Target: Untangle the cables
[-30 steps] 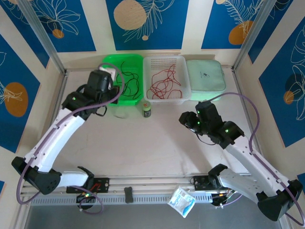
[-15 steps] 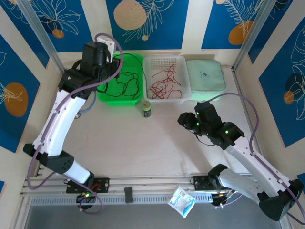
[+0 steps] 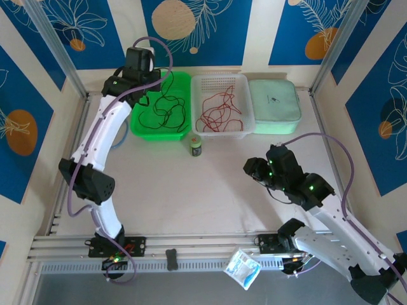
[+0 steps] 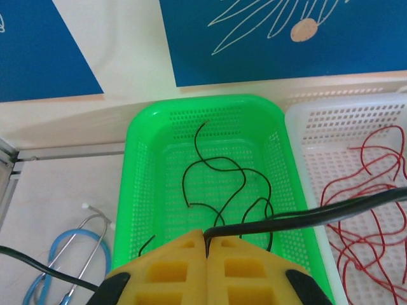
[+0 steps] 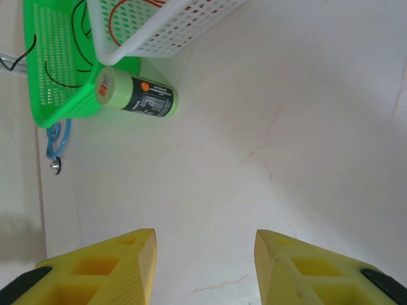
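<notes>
**Spotter:** Cables (image 3: 166, 107), logged for you near to far. Nearest your arm bases: right pincer (image 5: 205, 254), fingers apart, nothing between them, hanging over bare surface (image 5: 305, 127).

**Recorder:** Noted. Past it you have a small bottle (image 5: 137, 94) with a pale green lid, just beside the front of the two baskets, where green meets white.

**Spotter:** Farther back, green basket (image 3: 141, 124) with loose black cables (image 4: 219, 166) inside. White basket (image 3: 219, 77) sits just beside it on the right and holds the red cables (image 3: 216, 109). A pale lidded box (image 3: 273, 100) comes after that.

**Recorder:** Your left pincer (image 4: 206, 238) is above the green basket, clamped shut on one black cable (image 4: 318, 215). That strand arcs off rightward and back down into the green basket. A blue stethoscope (image 5: 49, 145) lies on the surface left of the green basket.
</notes>
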Robot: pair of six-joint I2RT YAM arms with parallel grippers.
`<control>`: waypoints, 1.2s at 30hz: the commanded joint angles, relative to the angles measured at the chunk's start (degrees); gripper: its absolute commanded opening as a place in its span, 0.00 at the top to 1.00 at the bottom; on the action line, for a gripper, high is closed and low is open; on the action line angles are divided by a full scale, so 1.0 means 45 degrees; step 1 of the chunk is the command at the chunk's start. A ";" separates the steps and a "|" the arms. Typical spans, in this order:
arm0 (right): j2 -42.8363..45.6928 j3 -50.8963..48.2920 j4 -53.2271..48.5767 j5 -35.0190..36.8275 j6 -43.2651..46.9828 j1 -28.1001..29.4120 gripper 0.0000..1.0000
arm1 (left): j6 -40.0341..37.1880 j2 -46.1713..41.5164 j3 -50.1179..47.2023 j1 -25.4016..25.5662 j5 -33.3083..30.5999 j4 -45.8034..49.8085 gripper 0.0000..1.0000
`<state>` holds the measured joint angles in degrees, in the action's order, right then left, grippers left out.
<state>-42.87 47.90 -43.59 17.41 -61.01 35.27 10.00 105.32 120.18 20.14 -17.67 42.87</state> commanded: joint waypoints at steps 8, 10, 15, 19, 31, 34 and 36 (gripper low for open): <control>0.0092 -0.1124 -0.0267 0.0228 -0.1479 0.1257 0.56 | 0.1128 0.2640 0.1097 -0.1055 -0.0175 -0.1701 1.00; 0.0169 -0.1114 -0.0709 0.0587 -0.1768 0.1638 0.56 | 0.1435 0.3217 0.1549 -0.1274 0.0082 -0.1676 1.00; 0.0700 -0.1286 -0.1556 0.1331 -0.2464 0.1975 0.56 | 0.1806 0.4217 0.2424 -0.1406 0.0820 -0.1988 1.00; 0.0846 -0.1290 -0.1680 0.1555 -0.2636 0.1970 0.56 | 0.2023 0.5090 0.2935 -0.1397 0.1572 -0.2100 1.00; -0.0110 -0.1225 -0.1348 0.1233 -0.2661 0.2007 0.56 | 0.3660 0.7867 0.2997 -0.1676 0.3345 -0.2680 0.92; -0.0160 -0.1249 -0.1367 0.1285 -0.2707 0.2007 0.56 | 0.4063 0.8421 0.3098 -0.1811 0.4142 -0.2840 0.85; -0.0179 -0.1231 -0.1367 0.1326 -0.2730 0.2004 0.56 | 0.4106 0.8557 0.3069 -0.1801 0.4582 -0.2891 0.73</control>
<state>-43.75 42.57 -49.32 22.55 -72.07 43.92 25.98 143.31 132.38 12.93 -1.76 31.92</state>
